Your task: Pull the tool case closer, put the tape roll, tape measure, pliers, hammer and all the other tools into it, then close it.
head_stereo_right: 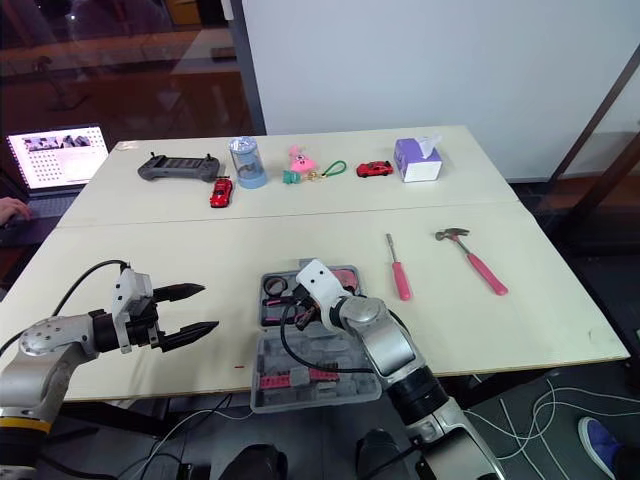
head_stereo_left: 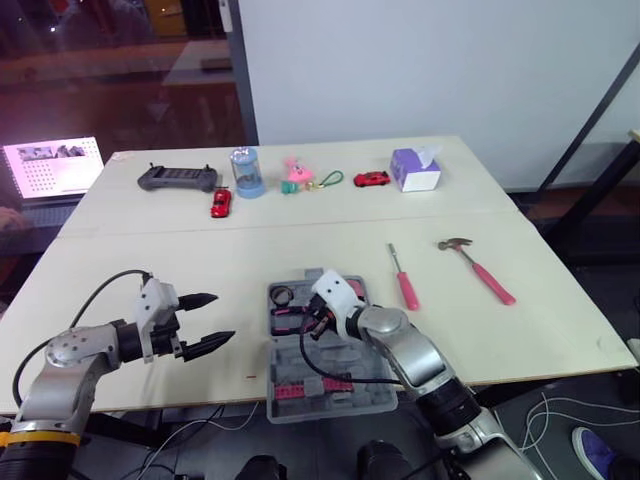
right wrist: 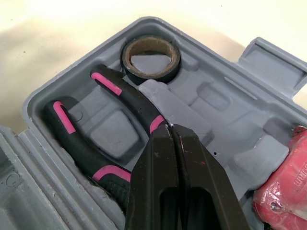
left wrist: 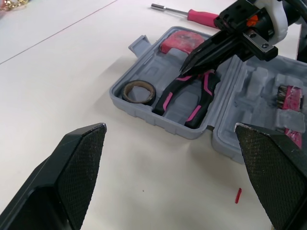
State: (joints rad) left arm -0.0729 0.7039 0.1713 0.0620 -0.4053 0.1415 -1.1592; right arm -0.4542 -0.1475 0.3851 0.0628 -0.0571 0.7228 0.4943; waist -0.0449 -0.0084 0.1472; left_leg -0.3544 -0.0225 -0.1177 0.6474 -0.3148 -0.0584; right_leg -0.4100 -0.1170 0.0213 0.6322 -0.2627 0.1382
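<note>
Likely seating the pliers (right wrist: 127,101) in their slot inside the tool case (left wrist: 163,123) (tape roll (right wrist: 151,74) beside them) with right gripper (right wrist: 171,132) pinched shut, left gripper (head_stereo_left: 222,318) gaping left of the case, hammer (head_stereo_left: 480,268) right of it.

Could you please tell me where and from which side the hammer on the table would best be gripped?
Probably the pink handle of the hammer, near its middle, from straight above, closing across it. It lies flat on the table, head away from the robot, with bare surface on both sides; the screwdriver lies apart to its left.
</note>
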